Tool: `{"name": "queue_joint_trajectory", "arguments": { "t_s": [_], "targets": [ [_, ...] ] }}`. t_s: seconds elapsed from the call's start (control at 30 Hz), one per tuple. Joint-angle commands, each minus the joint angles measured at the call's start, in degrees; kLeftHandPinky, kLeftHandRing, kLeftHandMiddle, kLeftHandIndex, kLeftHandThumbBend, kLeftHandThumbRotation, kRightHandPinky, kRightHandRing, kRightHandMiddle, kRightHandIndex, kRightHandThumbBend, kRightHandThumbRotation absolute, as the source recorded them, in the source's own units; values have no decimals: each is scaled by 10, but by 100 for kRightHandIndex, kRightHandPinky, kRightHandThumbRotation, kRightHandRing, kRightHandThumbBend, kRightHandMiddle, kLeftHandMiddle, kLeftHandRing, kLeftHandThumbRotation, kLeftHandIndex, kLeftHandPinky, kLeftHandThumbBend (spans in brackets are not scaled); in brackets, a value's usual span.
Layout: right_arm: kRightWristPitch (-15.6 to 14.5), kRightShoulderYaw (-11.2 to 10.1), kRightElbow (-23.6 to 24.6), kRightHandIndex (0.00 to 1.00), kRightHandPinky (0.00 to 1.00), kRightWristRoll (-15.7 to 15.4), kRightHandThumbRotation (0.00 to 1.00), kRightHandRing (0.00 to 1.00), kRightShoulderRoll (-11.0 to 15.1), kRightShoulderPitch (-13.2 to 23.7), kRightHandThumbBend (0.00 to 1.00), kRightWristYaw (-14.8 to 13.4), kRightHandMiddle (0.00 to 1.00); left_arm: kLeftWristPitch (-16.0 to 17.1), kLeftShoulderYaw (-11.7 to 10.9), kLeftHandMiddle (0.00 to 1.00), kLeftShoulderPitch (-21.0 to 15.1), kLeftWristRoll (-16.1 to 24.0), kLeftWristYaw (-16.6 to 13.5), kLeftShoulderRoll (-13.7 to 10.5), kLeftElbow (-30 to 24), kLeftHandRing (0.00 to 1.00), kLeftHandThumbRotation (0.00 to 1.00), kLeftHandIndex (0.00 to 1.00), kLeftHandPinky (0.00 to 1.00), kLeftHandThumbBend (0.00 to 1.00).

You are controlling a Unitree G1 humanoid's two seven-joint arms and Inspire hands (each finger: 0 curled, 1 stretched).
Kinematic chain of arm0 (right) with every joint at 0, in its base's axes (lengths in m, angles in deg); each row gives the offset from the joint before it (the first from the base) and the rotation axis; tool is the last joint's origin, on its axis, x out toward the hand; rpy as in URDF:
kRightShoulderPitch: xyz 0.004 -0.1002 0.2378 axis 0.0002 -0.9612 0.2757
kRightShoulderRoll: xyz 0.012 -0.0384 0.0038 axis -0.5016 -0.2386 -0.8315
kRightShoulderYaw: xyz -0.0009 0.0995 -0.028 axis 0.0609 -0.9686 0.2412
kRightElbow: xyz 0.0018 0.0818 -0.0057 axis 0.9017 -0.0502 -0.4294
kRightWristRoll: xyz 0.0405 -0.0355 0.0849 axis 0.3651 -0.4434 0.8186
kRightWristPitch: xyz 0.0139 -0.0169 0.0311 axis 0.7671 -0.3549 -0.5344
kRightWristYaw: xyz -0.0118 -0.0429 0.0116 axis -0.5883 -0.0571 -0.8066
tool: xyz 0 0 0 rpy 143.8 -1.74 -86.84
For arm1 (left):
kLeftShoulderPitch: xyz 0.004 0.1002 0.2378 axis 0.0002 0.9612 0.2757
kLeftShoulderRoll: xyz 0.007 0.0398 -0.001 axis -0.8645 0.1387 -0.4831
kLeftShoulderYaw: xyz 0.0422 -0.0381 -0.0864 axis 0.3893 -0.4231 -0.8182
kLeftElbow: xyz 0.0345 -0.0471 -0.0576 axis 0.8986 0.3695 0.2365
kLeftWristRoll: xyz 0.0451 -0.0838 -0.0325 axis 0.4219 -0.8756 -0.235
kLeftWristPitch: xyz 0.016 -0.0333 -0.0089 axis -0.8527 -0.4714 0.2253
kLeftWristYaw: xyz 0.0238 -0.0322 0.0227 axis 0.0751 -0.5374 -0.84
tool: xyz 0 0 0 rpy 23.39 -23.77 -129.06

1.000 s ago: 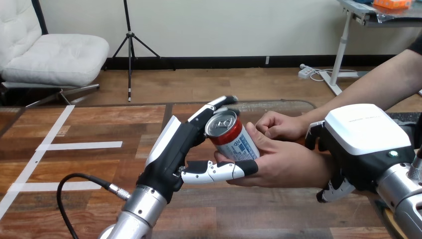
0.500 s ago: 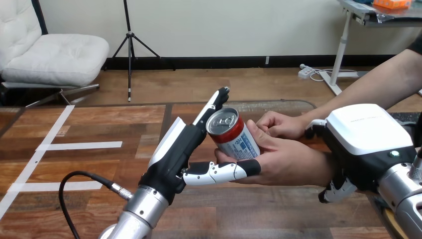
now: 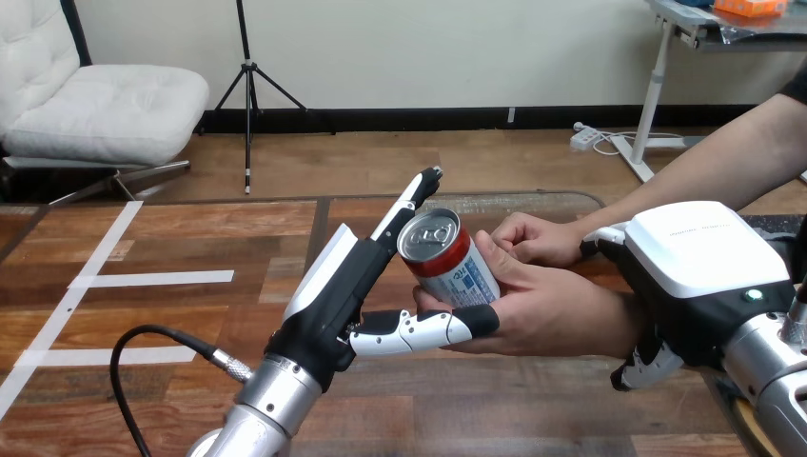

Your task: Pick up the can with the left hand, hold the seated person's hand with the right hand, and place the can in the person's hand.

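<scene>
Red-and-silver metal can (image 3: 447, 257) lies tilted in the person's upturned hand (image 3: 552, 314), above the table's middle. The black-and-white left hand (image 3: 338, 286) is beside it, its fingers straight behind the can and its thumb stretched below against the person's fingers. The white-shelled right hand (image 3: 704, 267) curls its fingers round the person's wrist. Left of the arms, the brown wooden table (image 3: 190, 324) stretches wide, crossed by white tape strips (image 3: 152, 278).

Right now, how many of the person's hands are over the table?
2. The nearer person's hand lies palm-up, cradling the red, white and blue metal can. The farther person's hand, curled, sits just behind it.
</scene>
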Motion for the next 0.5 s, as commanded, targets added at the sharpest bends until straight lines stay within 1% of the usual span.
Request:
{"name": "queue_joint_trajectory", "arguments": {
  "t_s": [0.0,0.3,0.47],
  "targets": [
    [3,-13,2,82,73,-4,0,84,3,23,96,-12,86,23,-1,100,-30,3,-9,-4,-8,100,58,100,100,100],
    [2,-14,3,83,74,-2,0,85,-1,22,96,-17,87,27,-2,100,-30,7,-13,-5,-4,100,59,100,100,100],
    [4,-16,7,83,75,5,0,86,-4,18,96,-25,87,25,-2,100,-28,6,-14,-5,-6,100,59,100,100,100]
  ]
}}
